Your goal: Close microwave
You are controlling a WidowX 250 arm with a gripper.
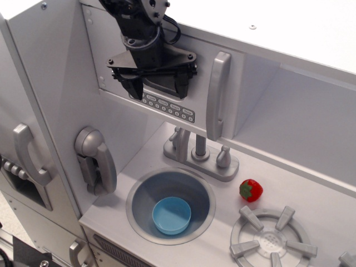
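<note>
The microwave (194,94) is a white compartment at the top of the toy kitchen. Its white door lies flat against the front, shut or nearly so. The tall grey vertical handle (217,94) stands at the door's right side and the row of small grey buttons (167,107) runs along its lower edge. My black gripper (154,84) is open and empty, its fingers (134,84) pointing down and pressed close against the door's window, which they largely hide.
A grey faucet (200,153) stands below the microwave, behind a round sink (139,194) holding a blue bowl (172,215). A toy strawberry (251,190) lies by the burner (272,242). A grey phone (95,160) hangs on the left wall. An open shelf section (300,122) is to the right.
</note>
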